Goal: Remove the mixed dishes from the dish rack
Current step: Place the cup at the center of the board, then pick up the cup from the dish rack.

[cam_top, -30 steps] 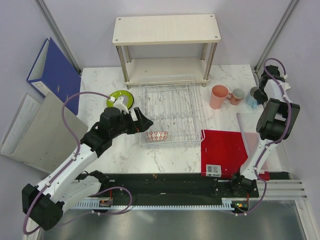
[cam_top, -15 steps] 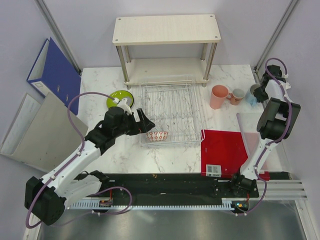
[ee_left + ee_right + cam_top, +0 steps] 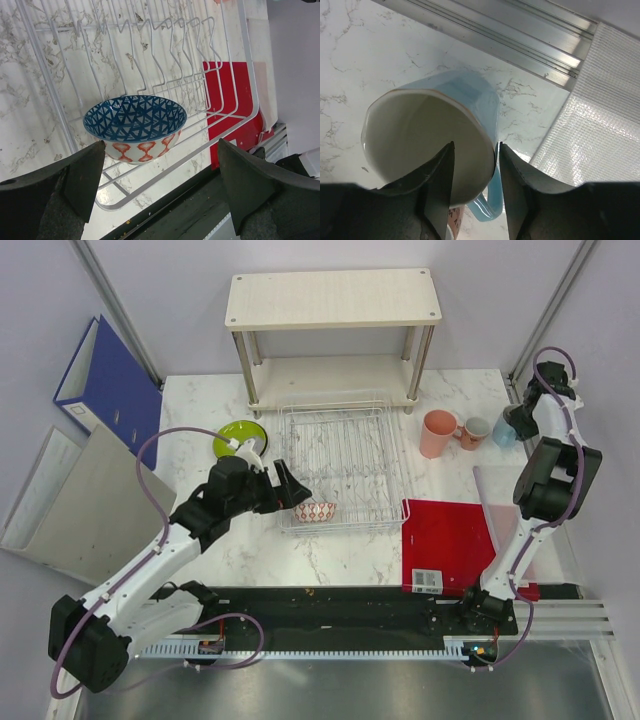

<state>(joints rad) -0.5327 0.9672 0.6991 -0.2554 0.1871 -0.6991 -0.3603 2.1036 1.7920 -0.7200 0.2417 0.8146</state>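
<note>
The silver wire dish rack (image 3: pixel 345 455) holds only the patterned bowl (image 3: pixel 314 511), in its near-left corner. My left gripper (image 3: pixel 292 489) is open just left of the bowl. In the left wrist view the bowl (image 3: pixel 135 125) sits beyond my open left gripper (image 3: pixel 160 192), inside the rack (image 3: pixel 235 75). The lime-green plate (image 3: pixel 239 438) lies left of the rack. The pink cup (image 3: pixel 437 433), terracotta mug (image 3: pixel 474 431) and light blue cup (image 3: pixel 504 430) stand to the right. My right gripper (image 3: pixel 520 420) straddles the blue cup's rim (image 3: pixel 435 135), jaws slightly apart (image 3: pixel 472 175). The dark red-black plate is out of view.
A beige two-tier shelf (image 3: pixel 332 300) stands behind the rack. A red board (image 3: pixel 450 540) and a clear plastic sheet (image 3: pixel 497 502) lie at the near right. A blue binder (image 3: pixel 110 380) and a grey folder (image 3: pixel 85 500) lie off the table's left edge.
My left gripper has hardly moved. My right wrist has lifted and drawn back over the blue cup, which stays in place.
</note>
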